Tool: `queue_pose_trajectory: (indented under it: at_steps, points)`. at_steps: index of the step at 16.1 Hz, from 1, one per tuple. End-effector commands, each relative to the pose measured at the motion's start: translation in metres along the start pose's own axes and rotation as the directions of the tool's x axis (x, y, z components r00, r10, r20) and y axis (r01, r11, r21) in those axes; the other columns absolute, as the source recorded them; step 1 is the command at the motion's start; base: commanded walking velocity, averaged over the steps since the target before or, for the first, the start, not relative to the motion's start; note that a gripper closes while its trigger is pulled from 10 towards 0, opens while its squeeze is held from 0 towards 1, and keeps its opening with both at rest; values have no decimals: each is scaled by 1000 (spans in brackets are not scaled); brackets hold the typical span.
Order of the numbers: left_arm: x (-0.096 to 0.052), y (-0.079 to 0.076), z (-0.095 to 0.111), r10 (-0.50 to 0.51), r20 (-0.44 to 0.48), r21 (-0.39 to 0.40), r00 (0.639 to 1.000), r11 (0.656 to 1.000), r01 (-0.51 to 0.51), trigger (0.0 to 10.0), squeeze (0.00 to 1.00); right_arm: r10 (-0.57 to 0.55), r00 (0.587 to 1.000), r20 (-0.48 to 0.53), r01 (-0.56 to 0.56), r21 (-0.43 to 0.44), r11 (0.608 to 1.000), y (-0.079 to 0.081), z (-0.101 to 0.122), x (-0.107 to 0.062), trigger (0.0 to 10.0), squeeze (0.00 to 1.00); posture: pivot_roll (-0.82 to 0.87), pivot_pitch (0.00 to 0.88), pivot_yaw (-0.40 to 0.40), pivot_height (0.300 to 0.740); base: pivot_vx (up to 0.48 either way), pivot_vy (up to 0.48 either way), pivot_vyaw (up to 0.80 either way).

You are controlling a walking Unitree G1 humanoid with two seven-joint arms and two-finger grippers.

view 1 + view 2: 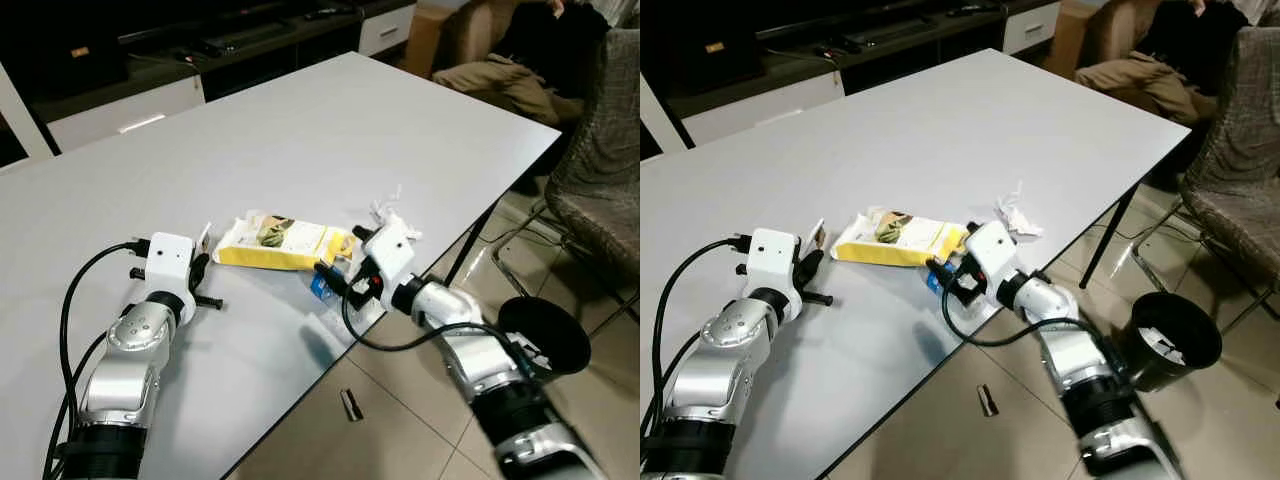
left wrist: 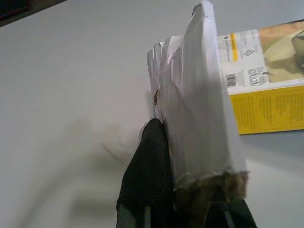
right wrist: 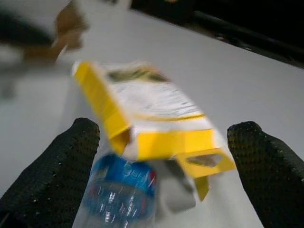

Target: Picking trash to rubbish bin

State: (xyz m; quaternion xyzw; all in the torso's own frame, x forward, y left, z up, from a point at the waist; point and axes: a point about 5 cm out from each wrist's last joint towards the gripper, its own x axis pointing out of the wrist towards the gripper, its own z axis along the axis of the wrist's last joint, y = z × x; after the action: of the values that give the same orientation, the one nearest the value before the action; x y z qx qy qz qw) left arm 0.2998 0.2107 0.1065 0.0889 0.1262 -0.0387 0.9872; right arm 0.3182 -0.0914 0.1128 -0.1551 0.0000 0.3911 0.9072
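A yellow and white carton (image 1: 285,243) lies flat on the grey table (image 1: 300,130) near its front edge. At the carton's open end a small plastic bottle with a blue label (image 3: 121,194) rests on the table. My right gripper (image 3: 165,128) is open, one finger on each side of the bottle and the carton's end. My left gripper (image 1: 200,262) is just left of the carton, shut on a torn white paper wrapper (image 2: 194,109) held upright. A crumpled white tissue (image 1: 392,215) lies beyond the right gripper. The black rubbish bin (image 1: 545,335) stands on the floor to the right.
The table's front edge runs diagonally beside my right arm, with tiled floor below. A small dark object (image 1: 350,403) lies on the floor. A woven chair (image 1: 600,170) stands right of the table, and a person sits on a sofa (image 1: 500,70) at the back right.
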Motion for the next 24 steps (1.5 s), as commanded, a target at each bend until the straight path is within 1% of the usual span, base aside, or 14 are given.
queue_pose_trajectory:
  at_steps: [1,4,6,7,8,9,10,15,16,17,20,22,23,24]
  points:
    - [-2,-1,-3,-12,-6,10,1000,1000,12,0,0,56,998,-7,-56,-74,996,2,2,0,10000,1000,-92,0,-34,740,0,0,0]
    - [-3,-1,-4,-13,-10,10,1000,1000,14,0,0,132,990,-42,-138,-236,962,1,7,-4,10000,1000,-91,0,-36,740,0,0,0]
    - [-5,0,-4,-12,-10,13,1000,1000,12,0,0,174,976,-129,-211,-387,897,-3,4,-5,10000,1000,-88,0,-41,740,0,0,0]
    - [-5,0,-4,-11,-10,15,1000,1000,11,0,0,167,976,-143,-212,-417,884,-5,3,-4,10000,1000,-88,0,-41,740,0,0,0]
    - [-5,1,-4,-9,-10,18,1000,1000,10,0,0,157,972,-173,-222,-474,852,-6,0,-1,10000,1000,-82,0,-41,740,0,0,0]
    - [-6,1,-3,-9,-9,20,1000,1000,9,0,0,143,971,-191,-223,-513,829,-7,-2,3,10000,455,-79,0,-41,740,0,0,0]
    - [-7,2,-2,-4,-7,24,1000,1000,4,0,0,116,974,-194,-206,-547,812,-9,-3,9,10000,0,-72,0,-45,740,0,0,0]
    - [-10,4,-2,1,-10,30,1000,1000,0,0,0,93,973,-210,-199,-568,798,-7,-8,27,10000,0,-56,0,-50,740,0,0,0]
    - [-12,4,-3,0,-11,33,1000,999,0,0,0,63,982,-180,-157,-579,800,-9,-4,32,10000,0,-53,0,-49,740,0,0,0]
    - [-12,4,-3,-1,-13,36,1000,999,1,0,0,42,989,-144,-122,-610,783,-9,-1,36,10000,0,-54,0,-50,740,0,0,0]
    - [-12,4,-3,4,-13,34,1000,999,-4,0,0,52,991,-125,-121,-641,758,-5,-2,37,10000,0,-52,0,-51,740,0,0,0]
    - [-12,5,-3,4,-14,34,1000,999,-3,0,0,70,989,-128,-136,-630,765,-2,-6,37,9765,0,-52,0,-49,740,0,0,0]
    - [-12,5,-3,5,-14,25,1000,1000,-5,0,0,77,987,-142,-150,-625,766,0,-10,36,6039,0,-52,0,-51,740,0,0,0]
    - [-12,5,-2,5,-14,24,1000,1000,-5,0,0,83,984,-160,-166,-619,768,1,-14,35,0,0,-52,0,-51,740,0,0,0]
